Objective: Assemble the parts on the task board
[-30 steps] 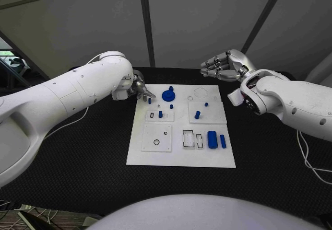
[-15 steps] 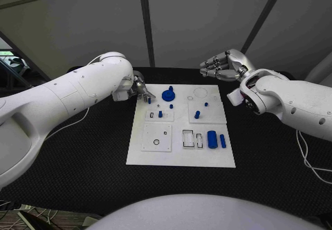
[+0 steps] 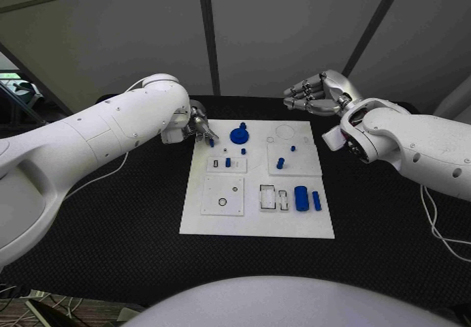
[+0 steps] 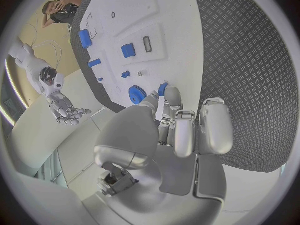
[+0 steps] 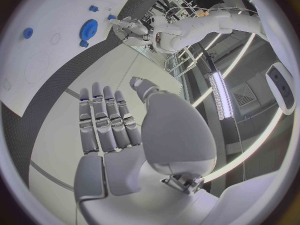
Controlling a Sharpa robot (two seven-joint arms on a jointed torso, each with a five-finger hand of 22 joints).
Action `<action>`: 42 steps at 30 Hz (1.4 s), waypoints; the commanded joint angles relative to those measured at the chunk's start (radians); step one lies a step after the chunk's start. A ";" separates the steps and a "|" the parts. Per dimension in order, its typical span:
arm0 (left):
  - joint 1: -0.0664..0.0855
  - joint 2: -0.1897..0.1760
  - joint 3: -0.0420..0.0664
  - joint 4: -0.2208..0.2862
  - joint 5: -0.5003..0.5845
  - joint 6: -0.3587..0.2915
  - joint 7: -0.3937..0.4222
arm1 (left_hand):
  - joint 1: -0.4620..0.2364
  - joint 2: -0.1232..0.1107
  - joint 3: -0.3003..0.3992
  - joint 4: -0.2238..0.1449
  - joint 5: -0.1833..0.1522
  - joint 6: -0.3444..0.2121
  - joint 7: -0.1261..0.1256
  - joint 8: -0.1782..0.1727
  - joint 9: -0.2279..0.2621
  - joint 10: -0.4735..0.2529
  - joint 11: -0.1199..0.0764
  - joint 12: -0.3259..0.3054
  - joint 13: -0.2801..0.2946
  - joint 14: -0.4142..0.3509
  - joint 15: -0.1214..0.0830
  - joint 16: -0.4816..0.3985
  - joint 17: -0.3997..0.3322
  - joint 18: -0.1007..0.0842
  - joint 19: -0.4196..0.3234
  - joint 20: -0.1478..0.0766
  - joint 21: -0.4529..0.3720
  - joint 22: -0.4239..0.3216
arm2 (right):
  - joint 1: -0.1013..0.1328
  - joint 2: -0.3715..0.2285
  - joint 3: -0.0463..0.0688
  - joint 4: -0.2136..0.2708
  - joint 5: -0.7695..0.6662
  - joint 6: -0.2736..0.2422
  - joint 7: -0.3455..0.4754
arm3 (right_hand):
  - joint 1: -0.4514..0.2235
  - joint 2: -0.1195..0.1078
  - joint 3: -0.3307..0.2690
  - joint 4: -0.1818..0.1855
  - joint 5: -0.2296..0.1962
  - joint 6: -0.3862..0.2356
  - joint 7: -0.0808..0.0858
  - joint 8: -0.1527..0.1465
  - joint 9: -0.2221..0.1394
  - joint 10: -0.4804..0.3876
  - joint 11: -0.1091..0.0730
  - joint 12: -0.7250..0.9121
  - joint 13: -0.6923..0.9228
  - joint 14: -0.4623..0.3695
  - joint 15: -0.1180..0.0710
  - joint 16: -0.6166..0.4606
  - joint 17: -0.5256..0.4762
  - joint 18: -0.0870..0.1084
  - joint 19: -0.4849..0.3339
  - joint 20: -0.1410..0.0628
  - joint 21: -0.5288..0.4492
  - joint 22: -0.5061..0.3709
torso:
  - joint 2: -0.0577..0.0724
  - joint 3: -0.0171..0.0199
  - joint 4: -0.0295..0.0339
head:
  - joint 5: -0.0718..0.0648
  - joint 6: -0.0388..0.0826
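no visible move since 0.5s | L hand [image 3: 199, 127] pinches blue peg [image 3: 211, 142], half-hidden | R hand [image 3: 316, 92] spread, holds nothing

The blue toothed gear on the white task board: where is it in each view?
Head view: blue gear near the board's far edge, beside the left hand.
Left wrist view: gear just past the fingertips.
Right wrist view: gear on the board.
Shared landmark: the left hand.

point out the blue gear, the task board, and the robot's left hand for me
blue gear [image 3: 239, 134], head view, middle of its disc.
task board [image 3: 257, 225], head view, bare white near edge.
left hand [image 3: 199, 126], head view, fingers at the board's far left corner.
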 commanded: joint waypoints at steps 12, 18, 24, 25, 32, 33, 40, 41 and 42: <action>0.001 -0.003 0.000 0.003 0.019 -0.025 0.032 | 0.058 -0.002 0.158 -0.089 -0.012 -0.022 -0.003 0.023 0.001 0.000 -0.006 -0.024 -0.021 0.087 -0.006 0.006 0.215 -0.066 0.002 -0.007 0.004 0.033 | 0.002 0.003 0.001 -0.002 -0.001 0.013 0.002 | -0.004 0.009 -0.006 0.001 0.006 -0.004 0.004 -0.003 0.001 -0.007 0.000 0.005 0.000 -0.006 -0.001 -0.002 -0.001 0.007 0.005 0.000 -0.006 0.000 | 0.000 0.0003 -0.0001 | 0.002 0.000; 0.001 -0.010 0.000 0.013 0.019 -0.028 0.033 | 0.032 -0.048 0.290 -0.132 -0.012 -0.031 0.004 0.038 0.005 0.004 -0.005 -0.037 -0.035 0.087 -0.002 0.006 0.214 -0.066 0.002 -0.006 0.003 0.038 | 0.002 0.003 0.001 -0.002 -0.001 0.014 0.002 | -0.004 0.010 -0.005 0.001 0.008 -0.004 0.004 -0.003 0.001 -0.007 -0.001 0.005 0.000 -0.007 -0.002 -0.002 -0.002 0.007 0.006 0.000 -0.007 0.000 | 0.000 -0.0003 0.0002 | 0.002 0.000; -0.001 -0.033 0.000 0.041 0.048 -0.063 0.041 | -0.017 -0.114 0.440 -0.169 0.003 -0.025 -0.002 0.061 0.015 0.039 -0.007 -0.022 -0.018 0.089 -0.008 0.012 0.220 -0.069 0.009 -0.008 0.015 0.054 | 0.002 0.002 0.001 -0.002 -0.001 0.015 0.002 | -0.004 0.010 -0.005 0.001 0.008 -0.004 0.004 -0.003 0.001 -0.007 -0.001 0.005 0.000 -0.007 -0.002 -0.002 -0.002 0.007 0.006 0.000 -0.007 0.000 | -0.001 -0.0005 0.0016 | 0.003 0.000; -0.002 -0.038 0.000 0.048 0.052 -0.069 0.042 | -0.026 -0.122 0.459 -0.172 0.005 -0.023 -0.003 0.065 0.018 0.045 -0.007 -0.018 -0.014 0.089 -0.009 0.012 0.220 -0.070 0.010 -0.009 0.017 0.057 | 0.002 0.001 0.001 -0.002 -0.001 0.015 0.002 | -0.004 0.010 -0.005 0.001 0.008 -0.004 0.004 -0.003 0.001 -0.007 -0.001 0.005 0.000 -0.007 -0.002 -0.002 -0.002 0.007 0.006 0.000 -0.007 0.000 | -0.001 -0.0005 0.0019 | 0.004 0.000; -0.004 -0.086 -0.001 0.120 0.099 -0.121 0.042 | -0.056 -0.156 0.528 -0.185 0.022 -0.013 -0.008 0.077 0.030 0.074 -0.013 0.000 0.009 0.090 -0.014 0.014 0.223 -0.073 0.017 -0.013 0.029 0.070 | 0.002 -0.002 0.001 -0.001 -0.001 0.016 0.002 | -0.004 0.010 -0.005 0.001 0.008 -0.004 0.004 -0.003 0.001 -0.007 -0.001 0.005 0.000 -0.007 -0.002 -0.002 -0.002 0.007 0.006 0.000 -0.007 0.000 | -0.001 -0.0008 0.0022 | 0.007 0.000; -0.004 -0.095 -0.001 0.133 0.102 -0.130 0.042 | -0.058 -0.159 0.532 -0.186 0.023 -0.013 -0.008 0.078 0.031 0.077 -0.014 0.002 0.011 0.090 -0.014 0.014 0.223 -0.073 0.018 -0.013 0.031 0.072 | 0.002 -0.002 0.001 -0.001 -0.001 0.016 0.002 | -0.004 0.010 -0.005 0.001 0.008 -0.004 0.004 -0.003 0.001 -0.007 -0.001 0.005 0.000 -0.007 -0.002 -0.002 -0.002 0.007 0.006 0.000 -0.007 0.000 | -0.001 -0.0010 0.0023 | 0.007 0.000; -0.006 -0.157 -0.009 0.237 0.109 -0.194 0.041 | -0.066 -0.171 0.550 -0.191 0.029 -0.008 -0.010 0.081 0.035 0.087 -0.016 0.008 0.020 0.091 -0.016 0.015 0.224 -0.074 0.021 -0.015 0.037 0.078 | 0.002 -0.006 0.001 0.000 -0.001 0.016 0.002 | -0.004 0.011 -0.006 0.002 0.010 -0.005 0.004 -0.003 0.001 -0.007 -0.001 0.006 0.000 -0.007 -0.002 -0.002 -0.002 0.007 0.006 0.001 -0.008 0.000 | -0.001 -0.0009 0.0020 | 0.011 0.000; -0.006 -0.167 -0.012 0.256 0.107 -0.206 0.040 | -0.067 -0.173 0.552 -0.192 0.030 -0.007 -0.011 0.082 0.035 0.088 -0.016 0.008 0.020 0.091 -0.016 0.015 0.224 -0.075 0.021 -0.015 0.037 0.078 | 0.002 -0.006 0.001 0.000 -0.001 0.016 0.002 | -0.004 0.011 -0.006 0.002 0.010 -0.005 0.004 -0.003 0.001 -0.007 -0.001 0.006 0.000 -0.007 -0.002 -0.002 -0.002 0.007 0.006 0.001 -0.008 0.000 | -0.002 -0.0011 0.0028 | 0.011 0.000; -0.007 -0.174 -0.015 0.269 0.105 -0.214 0.039 | -0.068 -0.174 0.554 -0.192 0.031 -0.007 -0.011 0.082 0.036 0.089 -0.017 0.008 0.020 0.091 -0.016 0.015 0.224 -0.075 0.021 -0.015 0.037 0.079 | 0.002 -0.007 0.001 0.000 -0.001 0.016 0.002 | -0.004 0.011 -0.006 0.002 0.010 -0.005 0.004 -0.003 0.001 -0.007 -0.001 0.006 0.000 -0.007 -0.002 -0.002 -0.002 0.007 0.006 0.001 -0.008 0.000 | -0.002 -0.0013 0.0031 | 0.011 0.000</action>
